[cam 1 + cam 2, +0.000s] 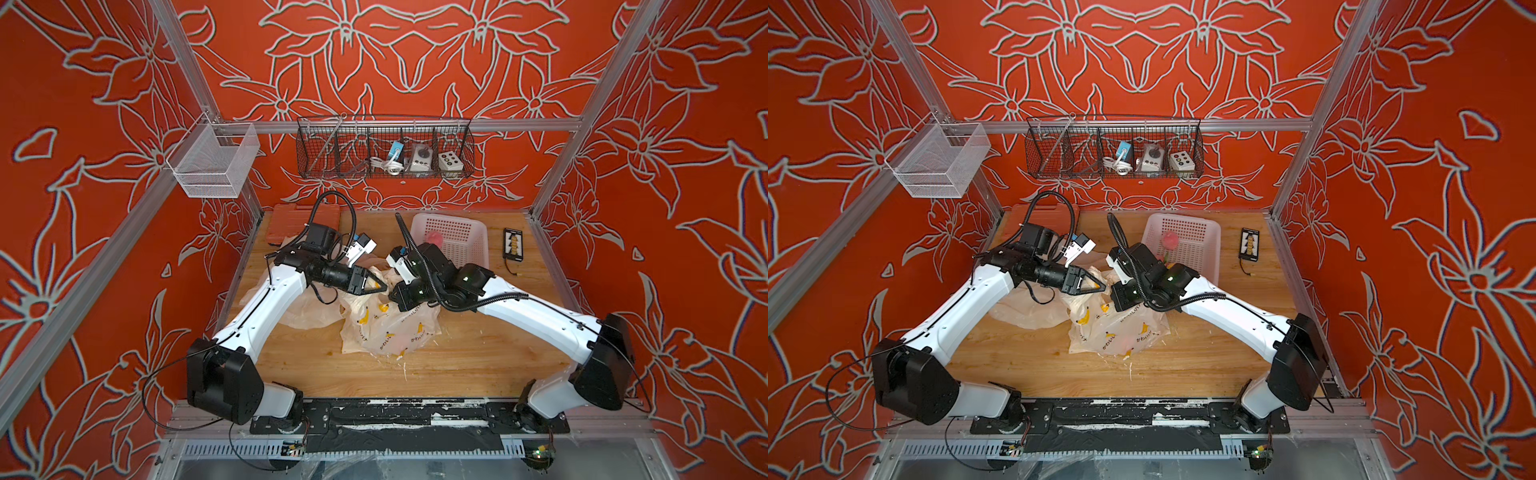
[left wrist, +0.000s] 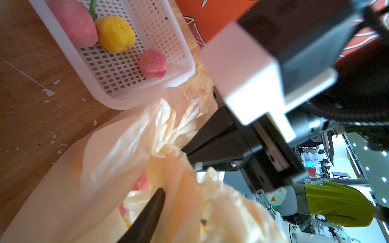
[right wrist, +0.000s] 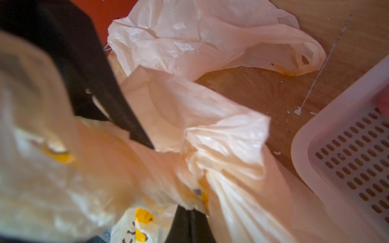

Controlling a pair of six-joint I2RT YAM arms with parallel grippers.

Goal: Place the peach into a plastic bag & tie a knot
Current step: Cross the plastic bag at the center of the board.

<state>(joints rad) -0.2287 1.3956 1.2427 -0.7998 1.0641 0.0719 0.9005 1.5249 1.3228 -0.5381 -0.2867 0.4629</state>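
A translucent plastic bag [image 1: 390,328] printed with yellow bananas lies crumpled mid-table in both top views [image 1: 1117,332]. Through its film, the left wrist view shows a pink fuzzy peach [image 2: 142,182] inside. My right gripper [image 3: 190,210] is shut on a bunched strip of the bag's upper film. My left gripper [image 1: 384,286] faces it tip to tip above the bag. Only one of its fingers [image 2: 147,214] shows, standing well off to the side with loose film draped between the jaws, so it is open.
A white perforated basket [image 1: 478,245] at the back right holds pink fruits [image 2: 153,63] and a yellow one [image 2: 115,33]. A second plain bag [image 1: 299,307] lies under the left arm. An orange case [image 1: 286,224] sits back left and a black device [image 1: 513,245] back right.
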